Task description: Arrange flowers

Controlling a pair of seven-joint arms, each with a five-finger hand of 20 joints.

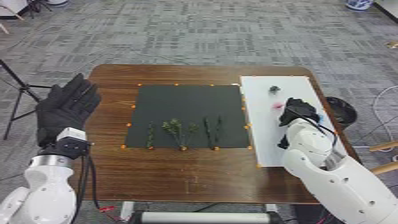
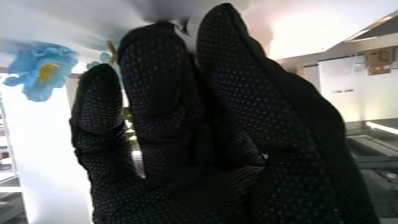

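Arranging flowers at a brown table (image 1: 178, 175), a two-armed robot has its right hand (image 1: 300, 111) over a white board (image 1: 298, 85) at the right of the frame; whether it grips anything cannot be told. A blue flower (image 2: 43, 70) with a yellow centre appears near that hand in the wrist view. On the board, at the frame's upper right, lies a small grey-looking flower (image 1: 274, 89), with a pink flower (image 1: 278, 105) just beside the glove. Across the dark mat (image 1: 191, 102) at centre, green stems lie side by side along the lower part: a thin sprig (image 1: 149, 135), a fuller leafy spray (image 1: 178, 131) and two slender stems (image 1: 213, 131). At the left of the frame, the left hand (image 1: 67, 107) is open, its fingers straight.

The flowers look light and probably artificial, with soft petals likely to crease or bend under pressure. A gentle pinch on the stem just below the bloom seems the best hold; the stems, thin and perhaps slippery against gloves, could roll or twist if taken off-centre. The arrangement appears partly done, with flowers apart from the mat's greenery.
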